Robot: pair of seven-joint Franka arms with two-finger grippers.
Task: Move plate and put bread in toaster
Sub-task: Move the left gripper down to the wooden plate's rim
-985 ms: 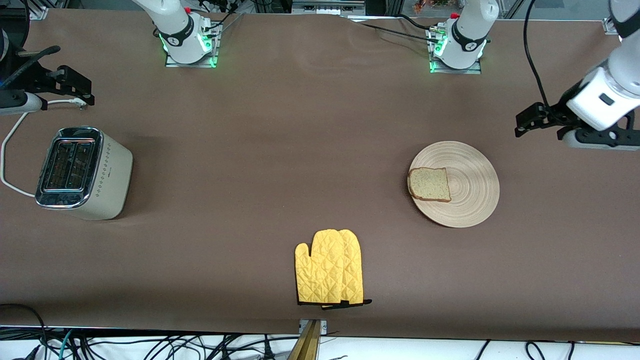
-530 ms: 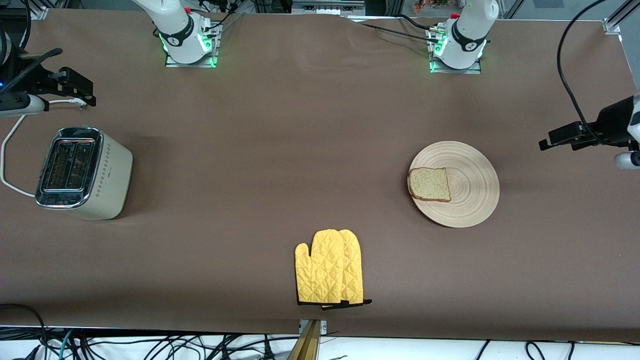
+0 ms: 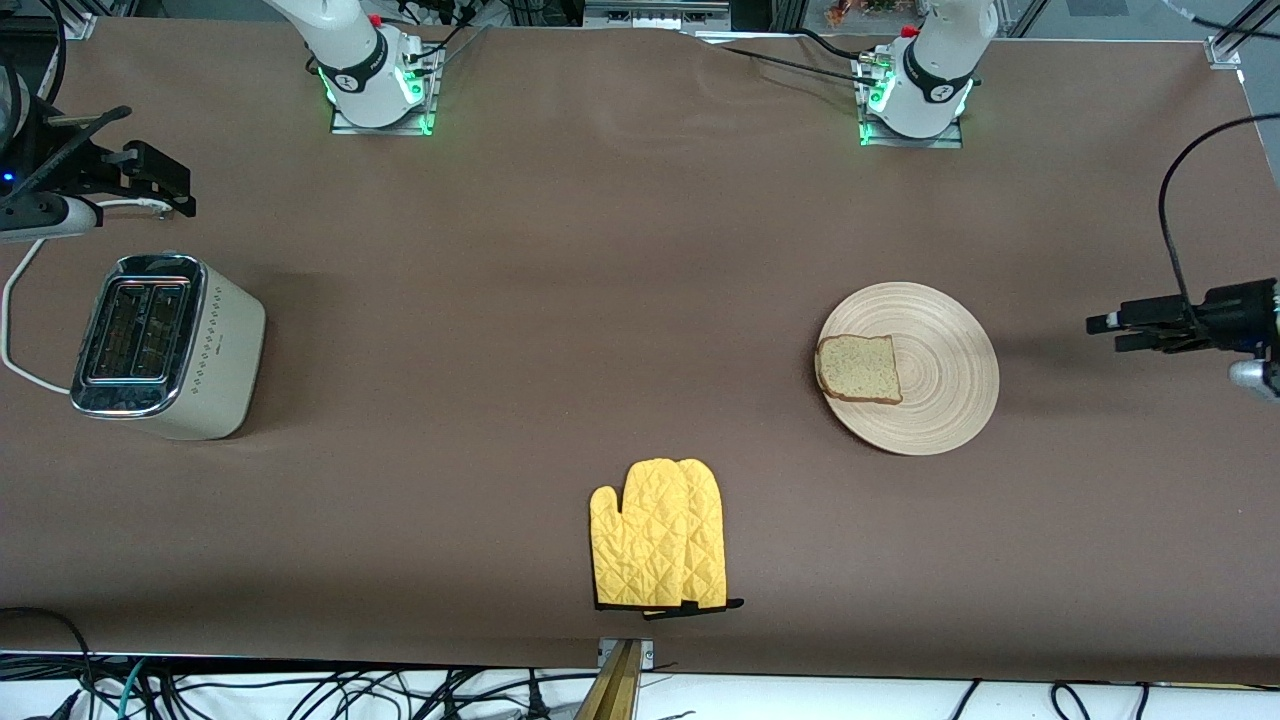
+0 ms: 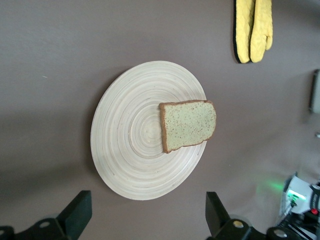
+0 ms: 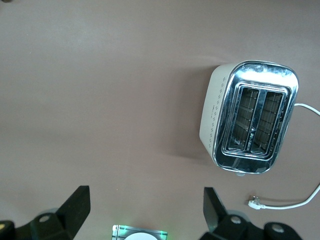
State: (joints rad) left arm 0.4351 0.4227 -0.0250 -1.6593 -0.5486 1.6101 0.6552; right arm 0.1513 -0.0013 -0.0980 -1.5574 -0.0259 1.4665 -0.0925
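Note:
The round wooden plate (image 3: pixel 950 385) lies toward the left arm's end of the table, with the bread (image 3: pixel 858 368) on its edge toward the table's middle. My left gripper (image 3: pixel 1110 333) hangs open and empty over bare table beside the plate. In the left wrist view the plate (image 4: pixel 125 135) and bread (image 4: pixel 188 125) lie just ahead of the open left gripper (image 4: pixel 146 217). The cream toaster (image 3: pixel 165 345) stands at the right arm's end, slots up. My right gripper (image 3: pixel 165 185) hovers open and empty over the table by the cord. The right wrist view shows the toaster (image 5: pixel 250 117) off to one side of that gripper (image 5: pixel 145 215).
A yellow oven mitt (image 3: pixel 658 548) lies near the table's front edge, midway along it. The toaster's white cord (image 3: pixel 20 300) loops on the table, its plug (image 5: pixel 255 202) loose. The arm bases (image 3: pixel 375 90) (image 3: pixel 915 95) stand along the table's edge farthest from the front camera.
The left arm has swung down and outward toward its end of the table, coming level beside the plate. The right gripper has shifted only slightly. Plate, bread and toaster have not moved.

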